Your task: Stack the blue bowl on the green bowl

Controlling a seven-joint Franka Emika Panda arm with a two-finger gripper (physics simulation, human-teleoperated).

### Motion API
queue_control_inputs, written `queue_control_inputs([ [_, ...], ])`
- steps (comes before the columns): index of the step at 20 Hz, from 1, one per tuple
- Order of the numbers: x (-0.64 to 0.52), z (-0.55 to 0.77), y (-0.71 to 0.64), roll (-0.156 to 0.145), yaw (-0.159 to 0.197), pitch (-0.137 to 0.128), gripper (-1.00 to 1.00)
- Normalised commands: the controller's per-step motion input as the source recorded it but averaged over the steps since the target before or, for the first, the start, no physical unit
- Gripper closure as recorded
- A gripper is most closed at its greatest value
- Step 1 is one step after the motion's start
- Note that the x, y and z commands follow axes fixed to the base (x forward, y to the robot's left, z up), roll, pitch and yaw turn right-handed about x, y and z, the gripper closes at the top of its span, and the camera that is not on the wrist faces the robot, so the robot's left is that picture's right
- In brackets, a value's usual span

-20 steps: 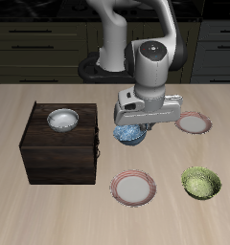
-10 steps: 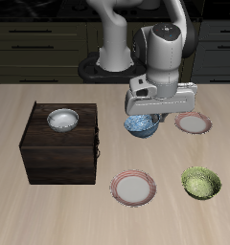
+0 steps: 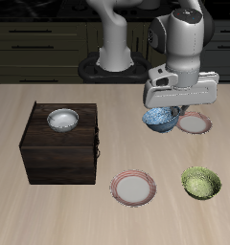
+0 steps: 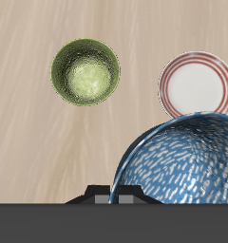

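The blue bowl, with a blue-and-white mottled glaze, hangs in the air under my gripper, which is shut on its rim. It is above the table, farther back than the green bowl. The green bowl sits on the table near the front edge. In the wrist view the blue bowl fills the space close to the fingers, and the green bowl lies on the wood away from it. The fingertips show at the blue bowl's rim.
A dark wooden box carries a silvery-white bowl on top. One pink-rimmed plate lies near the front edge and also shows in the wrist view, another lies just beside the held bowl.
My gripper has carried the blue bowl sideways across the table, away from the wooden box and toward the farther pink-rimmed plate, staying lifted.
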Motion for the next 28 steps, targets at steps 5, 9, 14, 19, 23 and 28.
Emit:
queue_control_inputs([
  [5, 0.26, 0.09, 0.25, 0.004, -0.002, -0.006, 1.00],
  [9, 0.23, -0.02, 0.17, 0.000, -0.003, 0.015, 1.00],
  [14, 0.34, 0.05, 0.16, -0.023, -0.014, -0.008, 1.00],
  [19, 0.18, 0.07, 0.12, -0.005, -0.005, -0.008, 1.00],
  [23, 0.20, 0.11, 0.13, 0.005, -0.013, 0.003, 1.00],
  [28, 0.22, 0.08, 0.01, -0.007, 0.001, -0.005, 1.00],
])
